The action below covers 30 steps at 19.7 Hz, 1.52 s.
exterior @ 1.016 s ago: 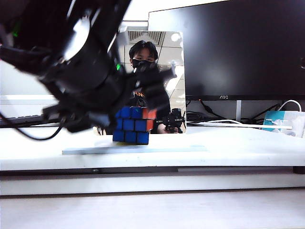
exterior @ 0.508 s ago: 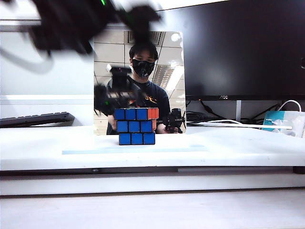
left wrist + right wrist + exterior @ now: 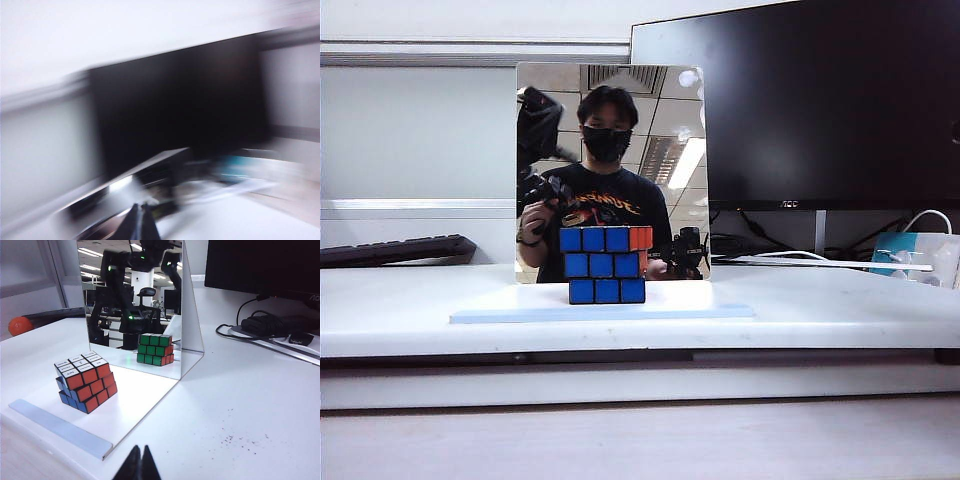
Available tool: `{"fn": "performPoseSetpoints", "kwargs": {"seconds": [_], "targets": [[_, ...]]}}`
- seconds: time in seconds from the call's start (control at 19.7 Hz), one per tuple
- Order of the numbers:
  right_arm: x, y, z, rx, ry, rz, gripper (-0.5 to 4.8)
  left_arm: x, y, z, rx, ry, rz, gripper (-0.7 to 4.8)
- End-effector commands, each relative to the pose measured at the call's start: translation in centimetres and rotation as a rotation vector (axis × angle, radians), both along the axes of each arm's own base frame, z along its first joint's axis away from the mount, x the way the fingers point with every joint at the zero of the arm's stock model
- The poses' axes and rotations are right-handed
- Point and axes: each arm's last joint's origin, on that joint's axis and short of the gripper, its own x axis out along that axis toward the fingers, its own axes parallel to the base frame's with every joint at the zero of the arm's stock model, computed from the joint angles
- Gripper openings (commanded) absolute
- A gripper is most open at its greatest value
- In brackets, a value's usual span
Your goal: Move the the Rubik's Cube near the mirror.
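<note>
The Rubik's Cube [image 3: 606, 264] stands on a white base plate [image 3: 490, 308] right in front of the upright mirror [image 3: 660, 150], blue face outward with one orange-red square at its top corner. The right wrist view shows the cube [image 3: 86, 381] free, its green side reflected in the mirror [image 3: 135, 305]. My right gripper [image 3: 139, 449] is shut and empty, low over the table, well back from the cube. In the heavily blurred left wrist view, my left gripper [image 3: 141, 207] is shut on nothing and faces the dark monitor. Neither arm shows directly in the exterior view.
A large black monitor [image 3: 820, 100] stands behind and right of the mirror. A keyboard [image 3: 395, 250] lies at the back left, with cables [image 3: 270, 325] and a blue-white packet [image 3: 910, 255] at the back right. An orange ball [image 3: 20, 326] sits beyond the cube.
My left arm has lifted off the cube and swung up out of the exterior view. The cube stays in front of the mirror, now sitting square.
</note>
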Motion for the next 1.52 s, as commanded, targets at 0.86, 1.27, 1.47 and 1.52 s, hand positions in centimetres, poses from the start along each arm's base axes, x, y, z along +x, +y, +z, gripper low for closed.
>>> {"fn": "performPoseSetpoints", "kwargs": {"seconds": [0.86, 1.27, 1.47, 1.52], "targets": [[0.0, 0.0, -0.1, 0.001, -0.006, -0.001, 0.0, -3.1, 9.0, -5.7, 0.199, 0.354, 0.053, 0.62], [0.0, 0.0, 0.0, 0.001, -0.007, 0.002, 0.0, -0.5, 12.3, -11.4, -0.056, 0.161, 0.531, 0.62], [0.0, 0.0, 0.0, 0.001, -0.007, -0.003, 0.0, 0.4, 12.9, -13.8, -0.073, 0.196, 0.598, 0.62], [0.0, 0.0, 0.0, 0.001, -0.007, -0.002, 0.0, 0.6, 12.9, -14.3, -0.071, 0.204, 0.597, 0.62]]}}
